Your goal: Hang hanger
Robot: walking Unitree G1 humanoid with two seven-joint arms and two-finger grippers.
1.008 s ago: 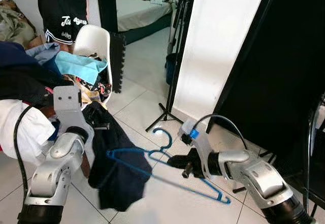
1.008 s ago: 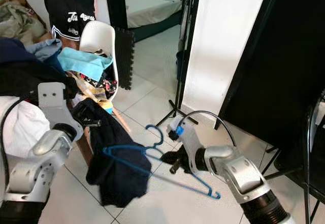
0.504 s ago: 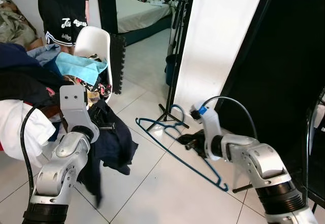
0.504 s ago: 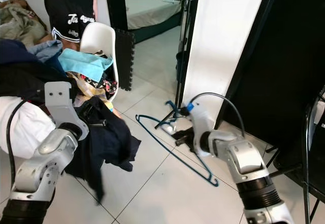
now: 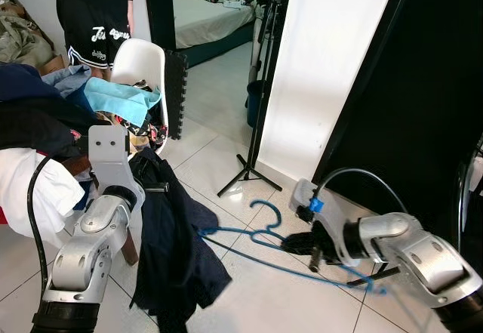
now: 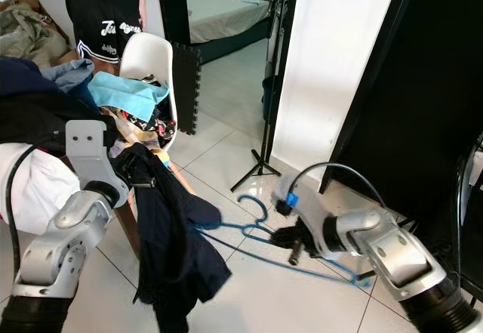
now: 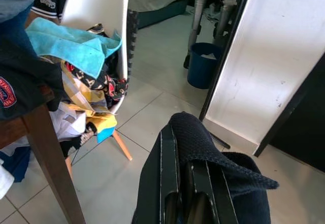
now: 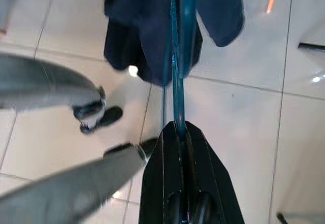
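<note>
Hanger brought back to the garment, one end now at the cloth.

At 9 o'clock our left tool [image 5: 155,188] grips the dark garment [image 5: 177,250]. Since half a second ago our right tool [image 5: 311,251], at 4 o'clock and clamped on the blue hanger [image 5: 260,235], swung it back from the tripod [image 5: 251,159]; hanging remains. White lettering on a person's shorts [image 5: 94,32], at 11 o'clock, we cannot read.

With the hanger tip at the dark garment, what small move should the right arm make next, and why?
Probably push the blue hanger a little further into the dark garment. The right gripper is shut on the hanger and its far end only just meets the cloth, which hangs from the left gripper, itself shut on the fabric. The garment is not yet on the hanger.
</note>
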